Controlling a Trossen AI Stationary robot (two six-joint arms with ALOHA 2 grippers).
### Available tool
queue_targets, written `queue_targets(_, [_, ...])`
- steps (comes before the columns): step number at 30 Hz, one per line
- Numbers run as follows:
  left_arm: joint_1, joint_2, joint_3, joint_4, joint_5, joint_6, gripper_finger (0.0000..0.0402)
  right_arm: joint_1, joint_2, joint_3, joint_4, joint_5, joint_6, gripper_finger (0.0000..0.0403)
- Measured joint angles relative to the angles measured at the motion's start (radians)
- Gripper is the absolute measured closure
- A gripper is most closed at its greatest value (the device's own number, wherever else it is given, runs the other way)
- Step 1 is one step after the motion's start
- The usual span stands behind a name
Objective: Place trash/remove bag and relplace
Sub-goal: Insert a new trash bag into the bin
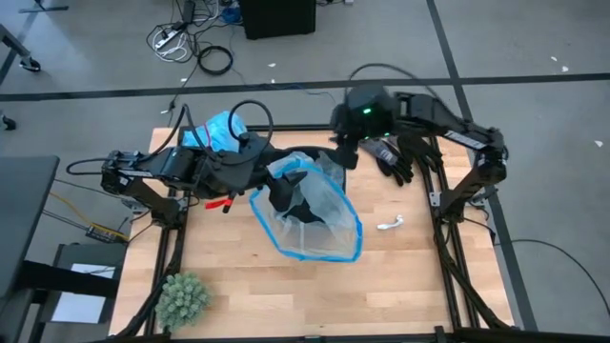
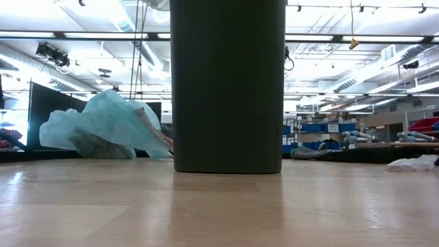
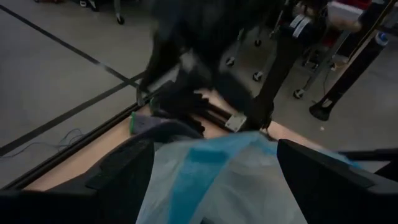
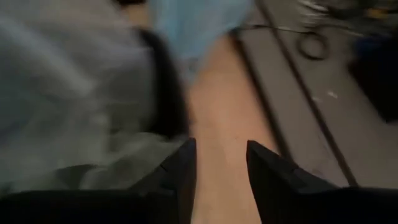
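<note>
While the left end effector stands open and the right one is still opening, the crinkly sky-blue bag [image 1: 217, 132] lies bunched on the table [image 1: 381, 286].

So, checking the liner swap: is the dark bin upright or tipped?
Upright. The low view shows the dark bin standing straight on the wooden table.

**Plastic film, pale wood, matt black metal**

The desk [image 1: 381, 286] is pale wood with a smooth, faintly glossy grain. At its centre the bin [image 2: 228, 86] looks like dark, matt, smooth plastic, draped in a thin, clear grey-blue plastic bag [image 1: 319, 214] with a blue rim. At about 11 o'clock lies the bag [image 1: 217, 131], crinkly sky-blue plastic film. At 7 o'clock a green plant ball [image 1: 181, 297] looks spiky and rough. The right tool [image 4: 221, 163] has matt black fingers.
</note>
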Motion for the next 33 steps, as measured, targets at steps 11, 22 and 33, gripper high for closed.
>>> queue_targets(11, [-0.01,0.0,0.0,-0.295,0.0,-0.118,0.0051,0.059,-0.193,0.001,0.153,-0.183,0.102,0.0264])
queue_targets(22, [0.026,0.0,0.0,-0.349,-0.027,-0.084,0.0051,0.165,-0.103,0.0,0.156,-0.235,0.133,0.0208])
queue_targets(33, [0.038,0.0,0.0,-0.387,-0.026,-0.063,0.0051,0.169,-0.052,0.0,0.163,-0.312,0.145,0.0208])
